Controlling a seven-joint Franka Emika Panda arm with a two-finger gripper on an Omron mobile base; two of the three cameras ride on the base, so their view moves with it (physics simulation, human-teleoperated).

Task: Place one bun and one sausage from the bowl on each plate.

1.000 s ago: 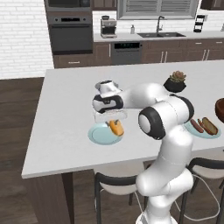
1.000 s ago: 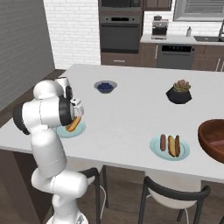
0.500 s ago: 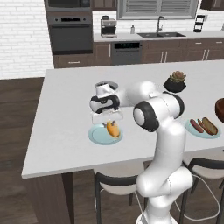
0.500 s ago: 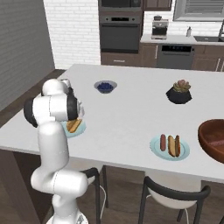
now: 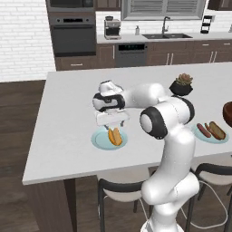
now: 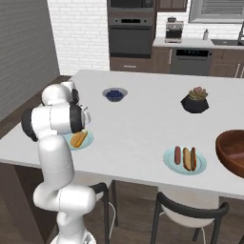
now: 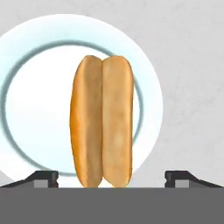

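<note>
My gripper point(image 7: 112, 179): I am hanging straight above the near plate, looking down on it; in the left base view my hand point(image 5: 110, 118) is sitting just over the plate's far edge.
My fingers point(image 7: 43, 178): they are standing wide, one tip at each side of the hand view, with the bun's near end lying between them. I am gripping nothing; neither tip is touching the bun.
Bun point(image 7: 101, 120): it is lying flat on the near plate, split facing up, running lengthwise toward me, a little right of the plate's middle.
Near plate point(image 7: 26, 87): pale blue-green, it is sitting on the grey counter point(image 5: 68, 113) near the front edge, carrying the one bun.
Second plate point(image 6: 200, 166): it is resting well apart to my right, bearing a sausage point(image 6: 177, 154) and another bun point(image 6: 189, 159) side by side.
Bowl point(image 6: 231, 151): dark wood, it is sitting just beyond that second plate at the counter's right end, cut by the frame edge.
Also on the counter: a small bowl of berries point(image 6: 115, 94) and a black plant pot point(image 6: 195, 100), both farther back.
</note>
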